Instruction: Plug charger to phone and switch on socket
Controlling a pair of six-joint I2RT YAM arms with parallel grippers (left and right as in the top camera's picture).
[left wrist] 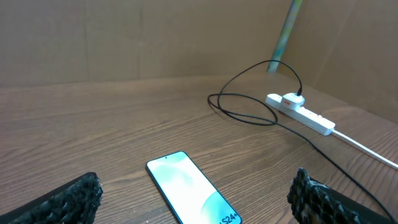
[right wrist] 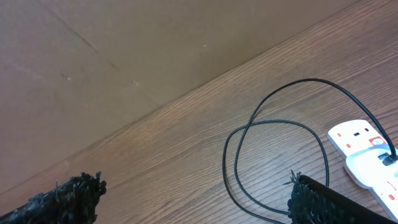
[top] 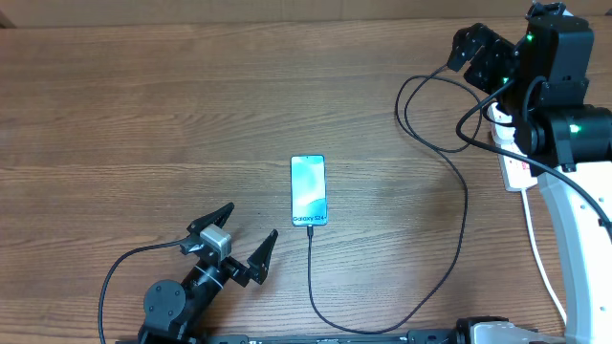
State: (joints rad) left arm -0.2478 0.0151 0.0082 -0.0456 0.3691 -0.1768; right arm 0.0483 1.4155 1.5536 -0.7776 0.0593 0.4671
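My left end effector [top: 252,220] is spread wide and empty at the lower left of the overhead view, near the phone [top: 308,191], which lies screen up mid-table [top: 143,115]. My right end effector [right wrist: 196,186] is also spread and empty at the upper right, over the white socket [top: 516,170]. The charger [top: 466,210] loops from the socket to the phone's lower edge.
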